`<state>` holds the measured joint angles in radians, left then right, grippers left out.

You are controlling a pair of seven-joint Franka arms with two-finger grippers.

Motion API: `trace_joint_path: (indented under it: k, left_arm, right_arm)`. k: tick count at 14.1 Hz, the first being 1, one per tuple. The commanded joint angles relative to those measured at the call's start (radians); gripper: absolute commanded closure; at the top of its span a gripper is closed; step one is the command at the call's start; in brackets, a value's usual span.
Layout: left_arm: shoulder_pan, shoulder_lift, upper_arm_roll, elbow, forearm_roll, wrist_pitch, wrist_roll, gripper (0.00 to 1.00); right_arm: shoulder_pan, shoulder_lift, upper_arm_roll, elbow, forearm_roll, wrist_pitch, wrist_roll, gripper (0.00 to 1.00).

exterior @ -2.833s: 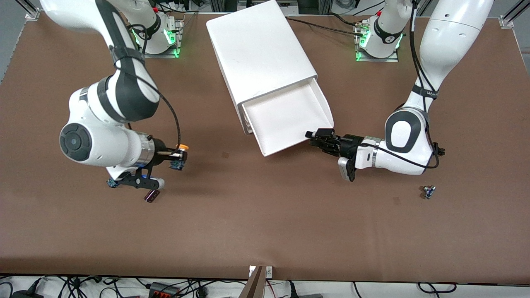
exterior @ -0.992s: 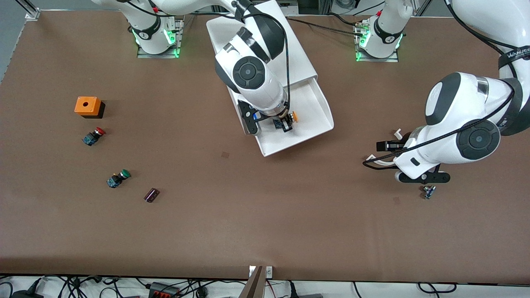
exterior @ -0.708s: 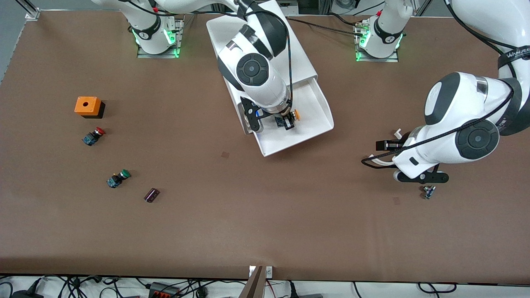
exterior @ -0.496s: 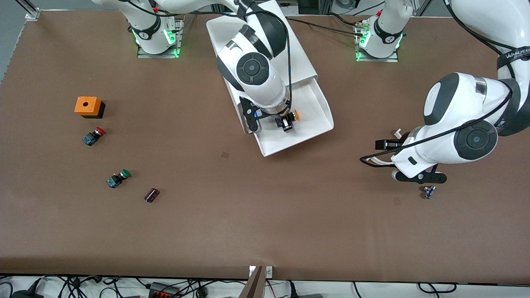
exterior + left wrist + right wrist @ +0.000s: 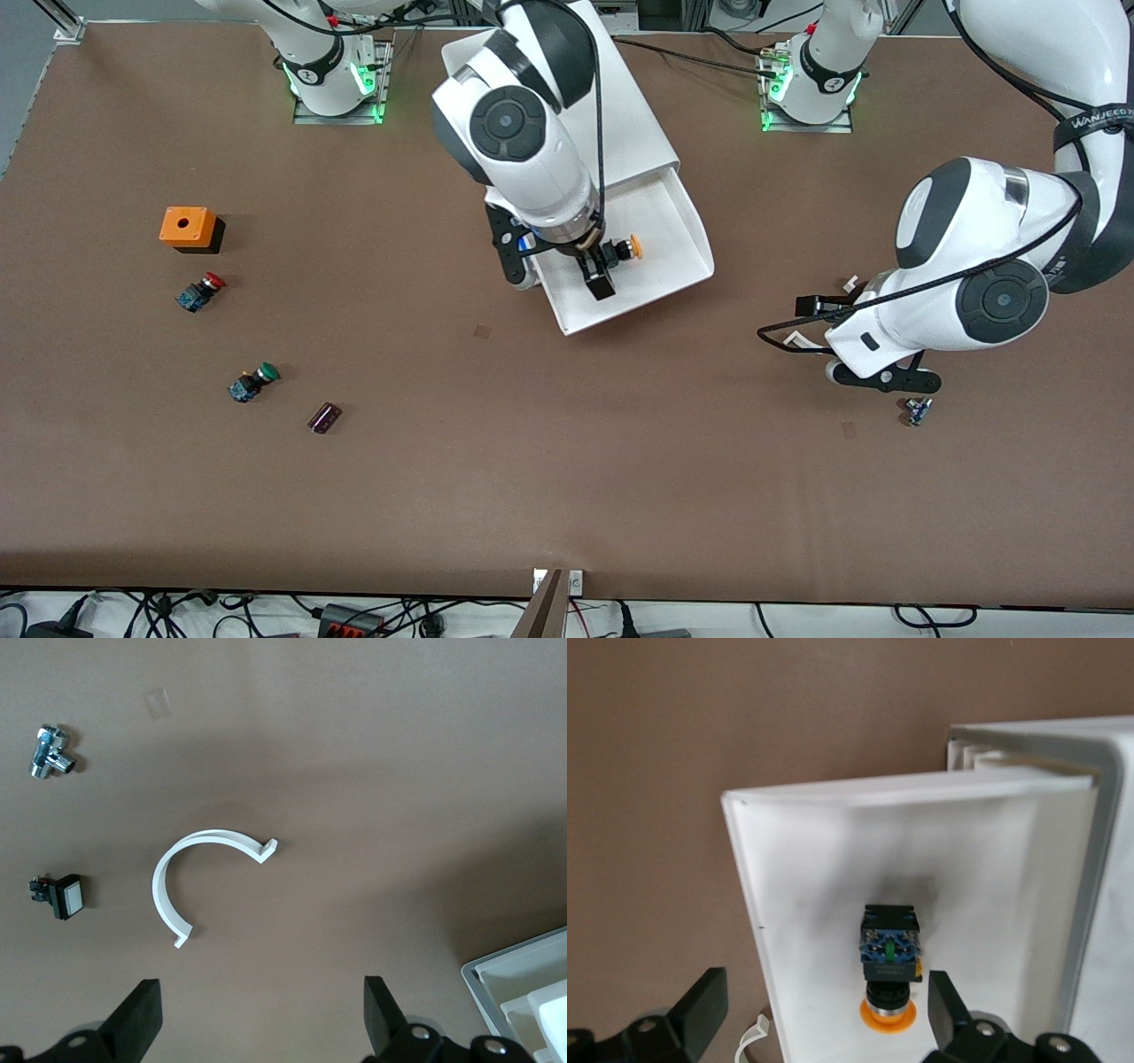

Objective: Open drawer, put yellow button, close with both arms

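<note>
Two matte black grippers hang spread and empty: the right gripper (image 5: 601,275) over the drawer (image 5: 660,266), a smooth white plastic tray pulled out of its boxy cabinet (image 5: 554,115); the left gripper (image 5: 257,1028) over the brown surface (image 5: 567,461) toward the left arm's end. Inside the drawer lies the yellow button (image 5: 889,967), round-capped, untouched.

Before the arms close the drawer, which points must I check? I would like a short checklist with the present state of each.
1. yellow button lies inside the drawer: ok.
2. right gripper jaws open, button released: ok.
3. Right gripper away from the drawer: not ok, it is above the drawer.
4. left gripper jaws open: ok.
5. Left gripper at the drawer front: not ok, it is over the white curved clip.
6. Drawer slides freely: cannot tell.
</note>
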<state>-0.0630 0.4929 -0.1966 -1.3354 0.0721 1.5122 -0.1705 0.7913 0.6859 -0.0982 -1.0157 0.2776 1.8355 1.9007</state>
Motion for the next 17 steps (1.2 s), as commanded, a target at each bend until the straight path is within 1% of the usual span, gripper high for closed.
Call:
trace_joint_path:
  k: [1, 3, 4, 6, 8, 9, 11, 13, 15, 17]
  left_arm:
    - [0.012, -0.002, -0.006, -0.002, 0.008, -0.012, 0.019, 0.0]
    - [0.011, -0.002, -0.006, -0.002, 0.008, -0.012, 0.016, 0.0]
    - [0.011, -0.002, -0.004, -0.002, 0.008, -0.012, 0.012, 0.0]
    - [0.009, -0.002, -0.006, -0.002, 0.008, -0.012, 0.008, 0.0]
    - [0.006, -0.007, -0.004, -0.002, 0.008, -0.015, -0.003, 0.0]
    - [0.005, -0.008, -0.006, -0.001, 0.008, -0.015, -0.021, 0.0]
    - [-0.006, -0.005, -0.007, 0.002, 0.009, 0.008, -0.104, 0.0]
    - [-0.029, 0.002, -0.007, 0.004, -0.018, 0.089, -0.144, 0.0]
    - [-0.078, 0.015, -0.007, 0.001, -0.035, 0.221, -0.191, 0.0]
    - [-0.127, 0.041, -0.007, 0.002, -0.034, 0.334, -0.324, 0.0]
  right_arm:
    - [-0.003, -0.026, -0.05, 0.017, -0.014, -0.051, -0.116, 0.0]
    - [-0.029, -0.054, -0.077, 0.013, -0.017, -0.096, -0.257, 0.0]
    - [-0.047, -0.066, -0.08, 0.005, -0.017, -0.137, -0.35, 0.0]
    - [-0.119, -0.074, -0.083, 0.005, -0.015, -0.246, -0.567, 0.0]
    - [-0.18, -0.075, -0.084, 0.003, -0.027, -0.321, -0.705, 0.0]
    - [-0.207, -0.075, -0.084, 0.003, -0.047, -0.337, -0.772, 0.0]
    - [-0.271, -0.075, -0.084, -0.001, -0.052, -0.346, -0.941, 0.0]
    - [-0.342, -0.075, -0.084, -0.035, -0.054, -0.345, -1.098, 0.0]
    - [-0.418, -0.075, -0.084, -0.047, -0.054, -0.346, -1.26, 0.0]
    - [-0.486, -0.095, -0.084, -0.096, -0.054, -0.334, -1.406, 0.0]
